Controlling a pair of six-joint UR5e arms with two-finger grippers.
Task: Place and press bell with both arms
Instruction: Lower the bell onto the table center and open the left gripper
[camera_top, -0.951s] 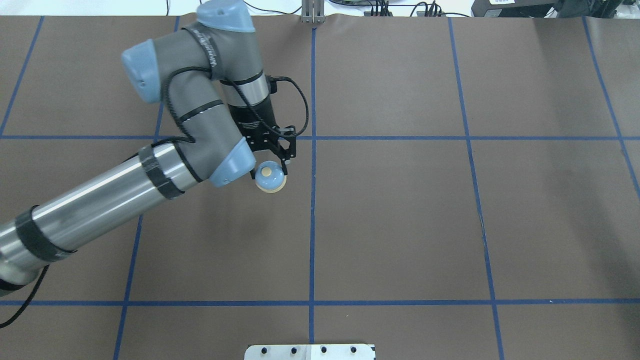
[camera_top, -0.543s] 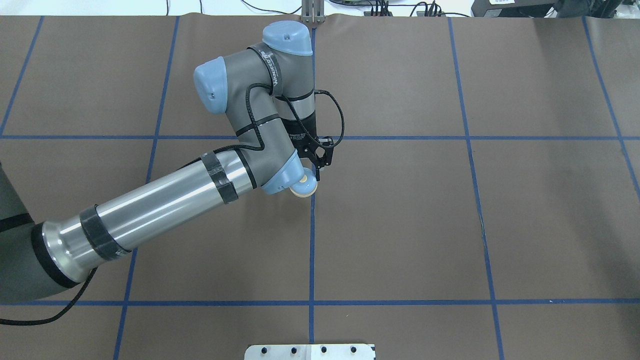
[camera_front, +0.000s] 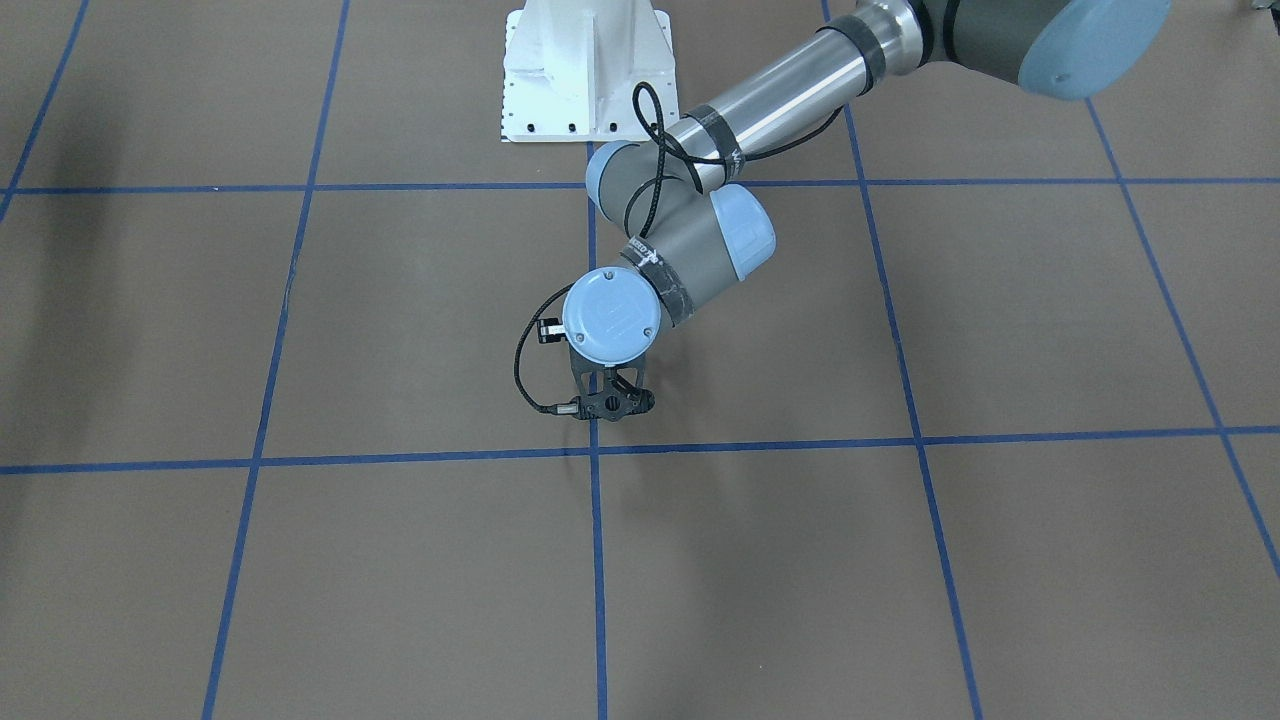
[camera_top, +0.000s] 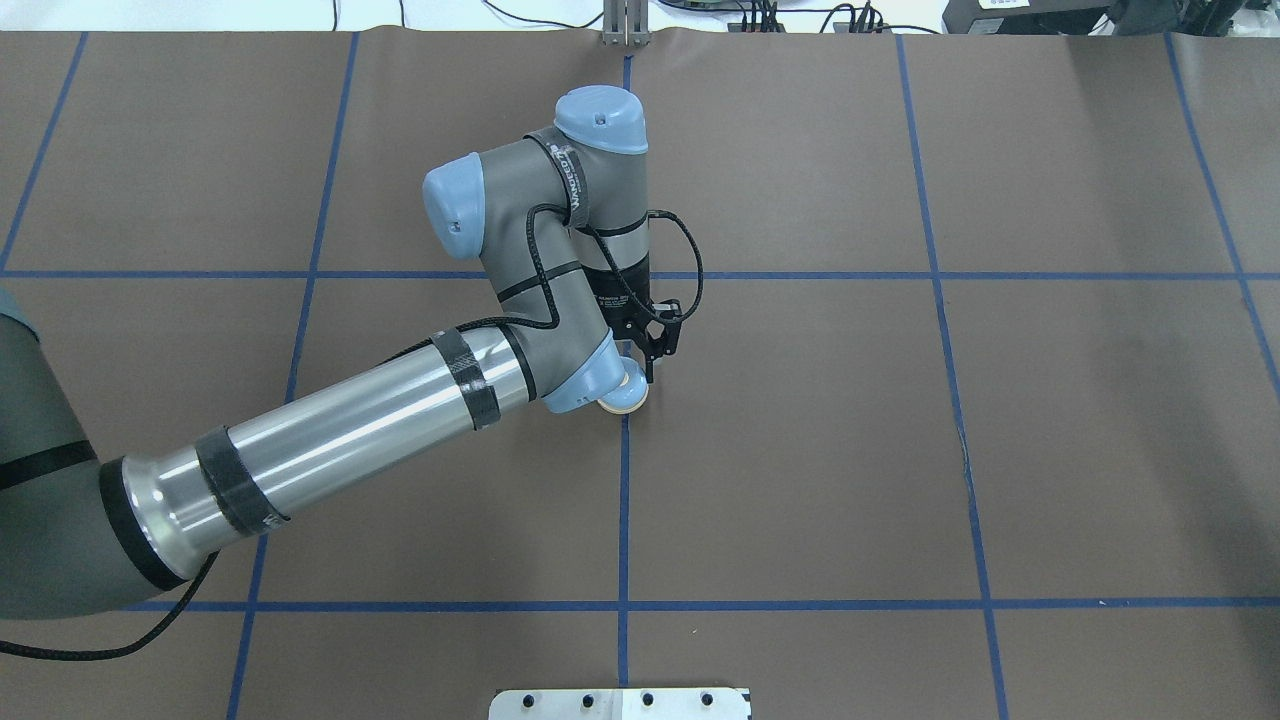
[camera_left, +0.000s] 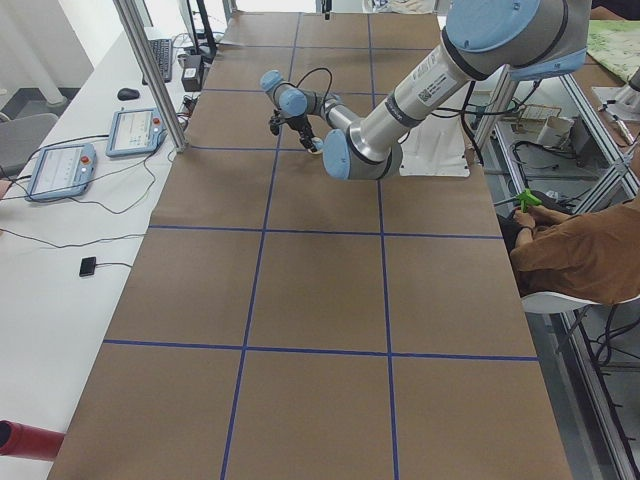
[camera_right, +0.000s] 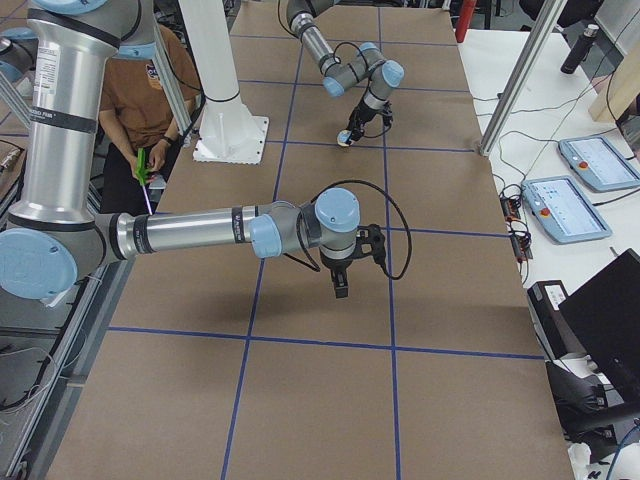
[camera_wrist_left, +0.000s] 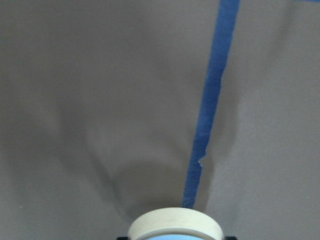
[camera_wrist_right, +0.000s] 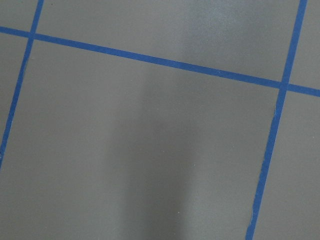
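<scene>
My left gripper (camera_top: 640, 378) is shut on the small light-blue bell (camera_top: 628, 398), whose cream base peeks out from under my wrist cap. It holds the bell low over the blue centre tape line; I cannot tell whether the bell touches the table. The left wrist view shows the bell's cream base (camera_wrist_left: 175, 224) at its bottom edge, with its shadow on the mat. In the front-facing view the left gripper (camera_front: 607, 403) shows and the bell is hidden. My right gripper (camera_right: 341, 283) shows in the exterior right view, high over the mat; I cannot tell whether it is open or shut.
The white pedestal base (camera_front: 585, 70) stands at the robot's edge of the brown mat with blue tape lines. A seated person in a brown shirt (camera_left: 580, 255) is beside the table. Teach pendants (camera_right: 570, 205) lie on the side bench.
My left arm has carried the bell to the right, from left of the centre tape line to onto it. The bell is now mostly hidden under my wrist.
</scene>
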